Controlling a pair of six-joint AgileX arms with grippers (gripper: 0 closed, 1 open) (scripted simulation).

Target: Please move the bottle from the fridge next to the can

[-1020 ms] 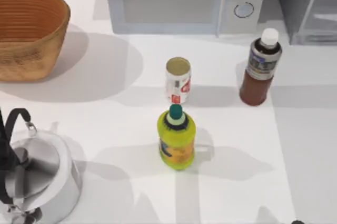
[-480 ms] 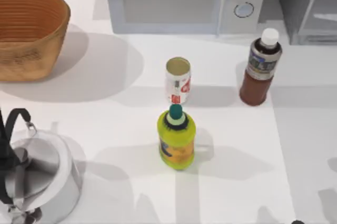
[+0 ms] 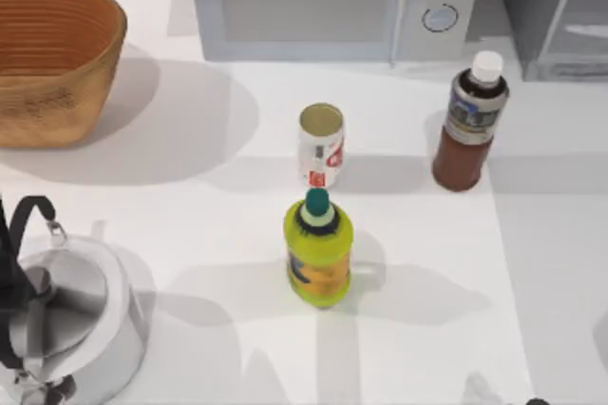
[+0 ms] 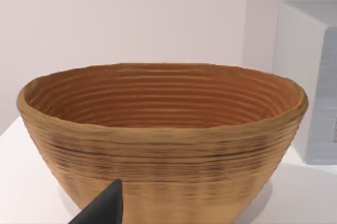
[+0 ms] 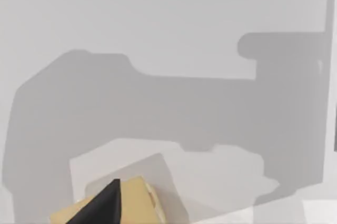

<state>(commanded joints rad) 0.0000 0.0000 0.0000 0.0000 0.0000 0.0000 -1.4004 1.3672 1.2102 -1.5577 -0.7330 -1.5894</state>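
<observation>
Top view: the bottle stands on the counter right of the can, well apart, position unchanged from a second ago, outside the fridge. Left wrist view: a basket; tool state cannot be told. Right wrist view: likewise unclear.

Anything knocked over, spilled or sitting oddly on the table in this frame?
Nothing stands out. The bottle, the can and the yellow-green bottle all stand upright on the table, apart from each other. The basket and kettle sit squarely too, and nothing is spilled.
</observation>
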